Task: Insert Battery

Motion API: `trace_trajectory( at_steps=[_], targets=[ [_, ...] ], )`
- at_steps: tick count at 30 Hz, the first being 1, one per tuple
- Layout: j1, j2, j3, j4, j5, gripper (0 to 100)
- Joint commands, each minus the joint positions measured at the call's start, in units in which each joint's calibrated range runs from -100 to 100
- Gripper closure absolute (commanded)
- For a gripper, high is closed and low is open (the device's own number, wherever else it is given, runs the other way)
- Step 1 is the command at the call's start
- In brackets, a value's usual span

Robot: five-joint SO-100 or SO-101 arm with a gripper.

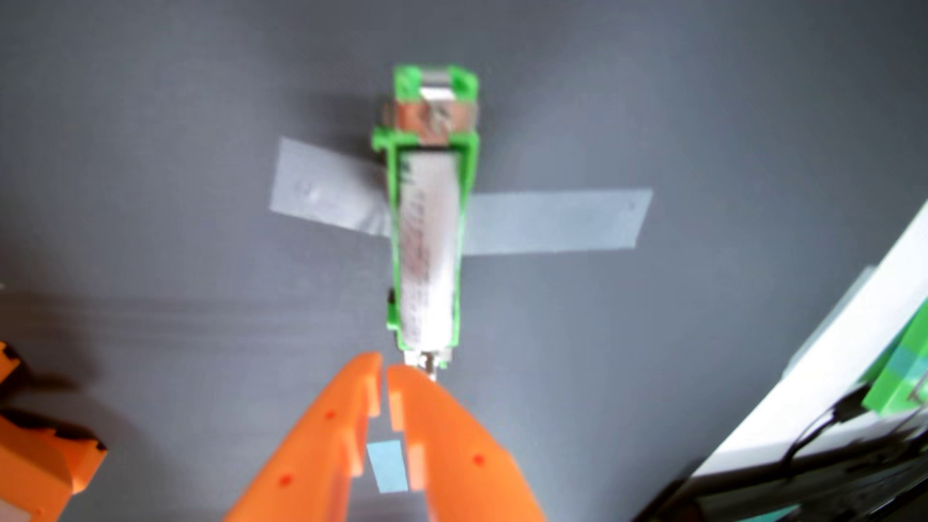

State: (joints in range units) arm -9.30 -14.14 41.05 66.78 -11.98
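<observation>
1. On my wrist view the pincer [385,369] comes in from the near edge, its two orange fingers [321,441] brought together at the tips with only a thin slit between them; nothing is held in it.
2. The battery [429,251] is white and lies lengthwise in the green holder [464,165], running from near to far, just beyond the fingertips.
3. The near end of the holder, with a small metal contact [429,360], sits just beyond the right fingertip; I cannot tell whether the right finger touches it.
4. At the far end of the holder I see a metal clip [432,120] across the green frame, beyond the battery's far end.
5. The holder rests on the grey tabletop [150,125], with strips of grey tape [557,221] spreading left and right from under it.
6. A small blue patch [386,467] shows on the tabletop through the gap between the fingers, nearer than the tips.
7. An orange part [35,451] sits at the near left edge.
8. At the right edge there is a white board [828,361] with a green block [899,381] and black cables [803,441] on it, well apart from the holder.
9. The picture is soft, so the battery's print is unreadable.
</observation>
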Motion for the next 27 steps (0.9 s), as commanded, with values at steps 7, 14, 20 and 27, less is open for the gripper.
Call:
trace_trajectory(
  at_steps=[7,14,20,27],
  targets=[
    [1.39,-1.49,-2.55,-2.85,0.45,98],
    [1.39,-1.07,-1.65,-5.05,0.45,98],
    [1.51,-1.07,-1.56,-5.05,0.45,98],
    [2.45,-1.07,1.77,-6.74,0.81,98]
  ],
)
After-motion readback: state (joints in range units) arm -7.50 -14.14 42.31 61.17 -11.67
